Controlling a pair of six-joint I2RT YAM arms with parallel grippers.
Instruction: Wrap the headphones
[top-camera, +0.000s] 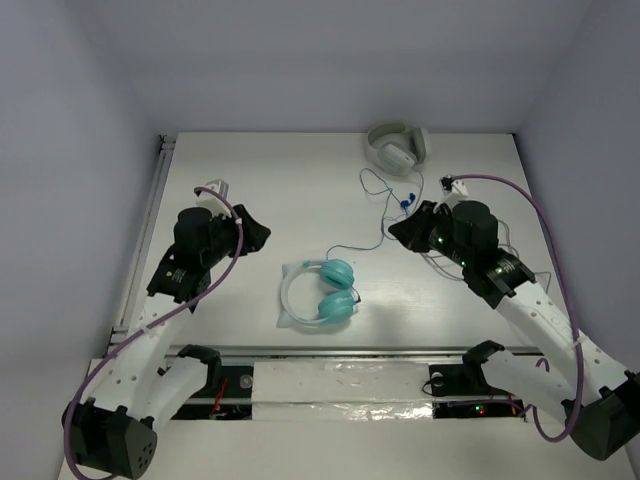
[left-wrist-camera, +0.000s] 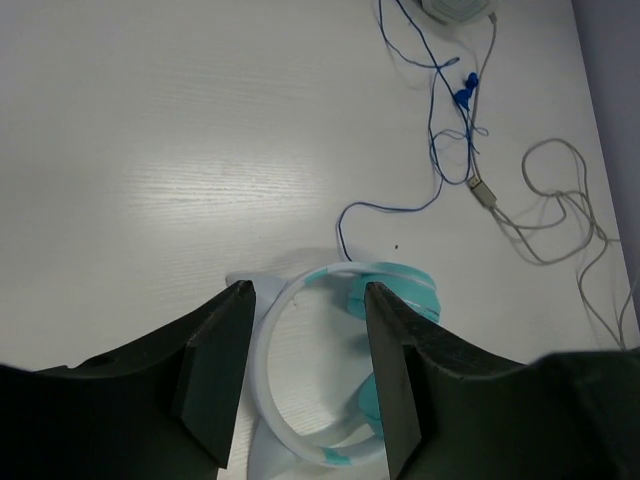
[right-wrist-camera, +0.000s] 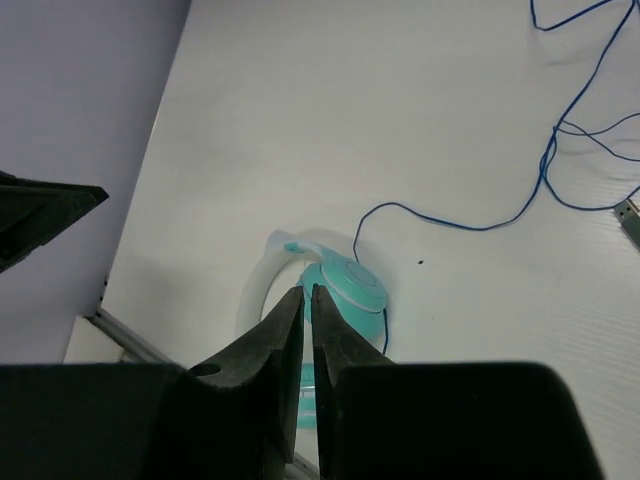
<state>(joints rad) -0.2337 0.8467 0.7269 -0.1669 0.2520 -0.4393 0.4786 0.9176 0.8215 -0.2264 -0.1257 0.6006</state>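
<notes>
Two grippers, and neither is holding anything as far as I can see. Left gripper (left-wrist-camera: 308, 300) hangs w/ jaws spread, the pale headband showing btwn and below them. Right gripper (right-wrist-camera: 307, 295) has its fingers pressed nearly together, just a sliver of gap, nothing visible in it. The headphones (top-camera: 322, 292) lie flat mid-table (top-camera: 250, 170) toward the near side, teal cups side by side. The earbuds' thin blue cable (right-wrist-camera: 480, 229) trails loose toward the back and tangles near the grey cable (left-wrist-camera: 492, 60) of the bigger grey-white headphones (top-camera: 397, 148).

Risks, imo:
- Pulling the blue cable while the set isn't pinned could drag the light headphones across the table.
- Where the cables cross, a tug may snag the grey one and haul the other set along.
- Cable is v. thin and lies flat, so a pinch could miss or let it slip.
- Left gripper closing off-centre may shove the headband rather than catch it.
</notes>
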